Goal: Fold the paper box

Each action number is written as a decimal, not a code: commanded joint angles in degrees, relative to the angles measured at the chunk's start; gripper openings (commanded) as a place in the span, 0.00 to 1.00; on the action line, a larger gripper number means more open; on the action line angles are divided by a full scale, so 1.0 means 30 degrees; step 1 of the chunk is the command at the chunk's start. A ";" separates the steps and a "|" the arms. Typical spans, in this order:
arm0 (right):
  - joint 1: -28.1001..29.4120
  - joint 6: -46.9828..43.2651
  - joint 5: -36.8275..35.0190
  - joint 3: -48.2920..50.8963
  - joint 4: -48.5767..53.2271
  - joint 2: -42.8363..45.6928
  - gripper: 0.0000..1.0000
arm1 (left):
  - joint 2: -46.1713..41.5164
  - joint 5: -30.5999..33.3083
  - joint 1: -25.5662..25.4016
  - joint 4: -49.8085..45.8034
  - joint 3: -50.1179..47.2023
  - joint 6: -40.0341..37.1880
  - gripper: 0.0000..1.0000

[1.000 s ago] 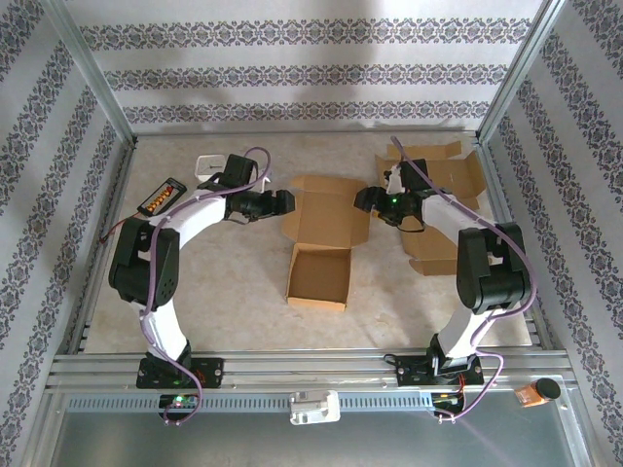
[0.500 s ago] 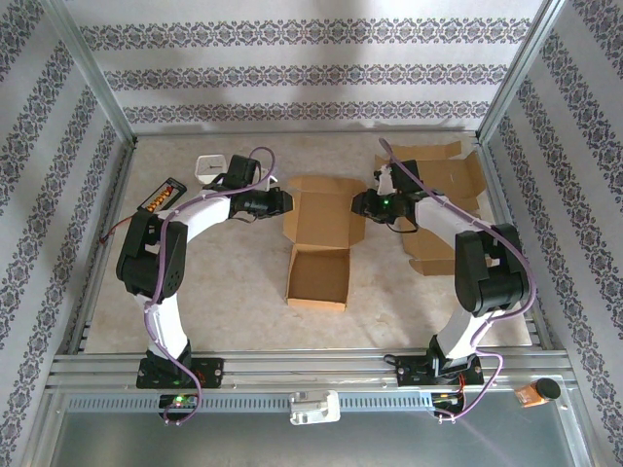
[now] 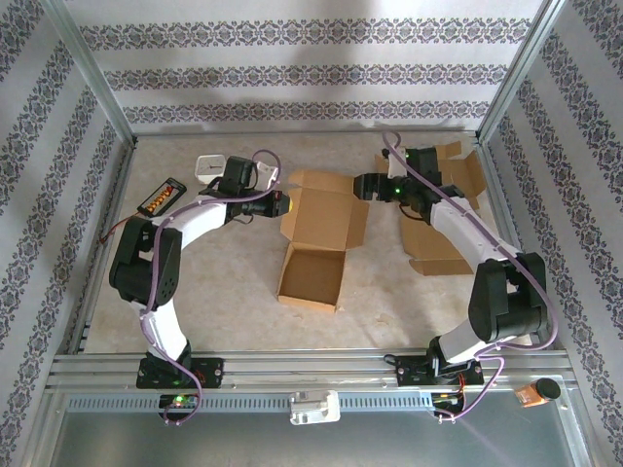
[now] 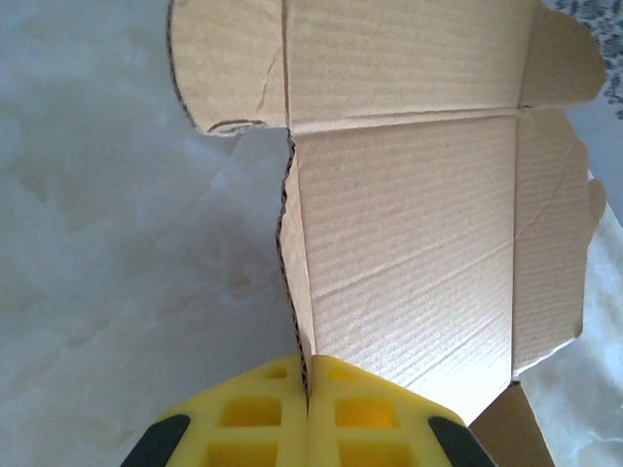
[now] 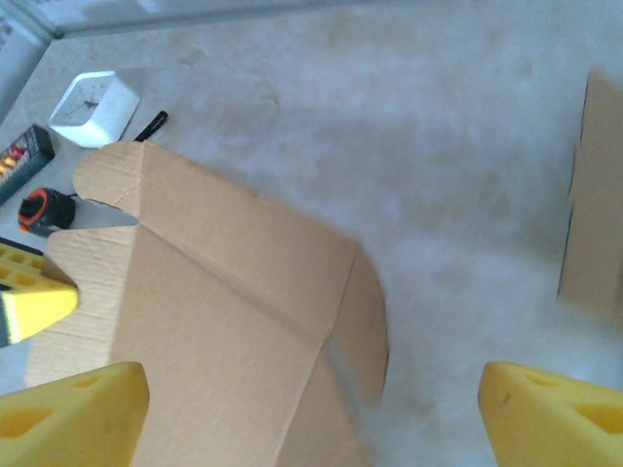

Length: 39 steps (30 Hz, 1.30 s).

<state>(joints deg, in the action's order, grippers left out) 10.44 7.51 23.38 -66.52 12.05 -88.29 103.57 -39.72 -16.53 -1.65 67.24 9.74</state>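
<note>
The left claw is pinched shut on the side edge of the box lid, which runs straight ahead of it. Just past the opposite edge the right claw gapes wide, holding nothing. The box's tray rests on the tabletop.

One paper box, one cardboard blank, one clock.

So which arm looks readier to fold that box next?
Probably the left arm: its jaws are shut on the edge of the box lid. The right arm has its jaws open near it, gripping nothing.
</note>
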 commanded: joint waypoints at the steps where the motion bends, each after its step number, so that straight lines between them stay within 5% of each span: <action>1: 0.0232 -0.7044 0.1580 -0.1731 0.0721 -0.0102 0.89 | -0.0965 -0.0556 -0.0172 0.3257 -0.1040 -0.2916 0.00; 6: 0.1038 -1.1884 0.4939 -0.4679 0.4283 -0.1364 0.89 | -0.1180 -0.0681 -0.0281 0.3581 -0.1230 -0.3619 0.00; 17: 0.1355 -0.9622 0.4839 -0.7826 0.7594 -0.4670 0.66 | -0.1916 -0.0894 -0.0384 0.5711 -0.2359 -0.3655 0.00; 22: 0.1617 -0.9634 0.4980 -0.7405 0.7686 -0.4554 0.45 | -0.1941 -0.0596 -0.0438 0.5896 -0.2383 -0.3583 0.00; 28: 0.2268 -1.0887 0.3657 -0.7870 0.8212 -0.3856 0.07 | -0.2258 0.0315 -0.0560 0.6967 -0.2949 -0.3017 0.00; 34: 0.4206 -1.4471 -0.0602 -0.7545 0.7835 -0.1927 0.07 | -0.3048 0.0897 -0.0591 0.9940 -0.4549 -0.0672 0.28; 39: 0.6012 -1.7658 -0.4100 -0.6136 0.6959 -0.0950 0.07 | -0.3703 0.1290 -0.0586 1.1478 -0.5950 0.1116 0.41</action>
<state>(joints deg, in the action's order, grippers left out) 26.65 -37.04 19.18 -87.42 34.87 -92.92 94.74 -36.82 -17.67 25.89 51.66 8.25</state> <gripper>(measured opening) 0.072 0.395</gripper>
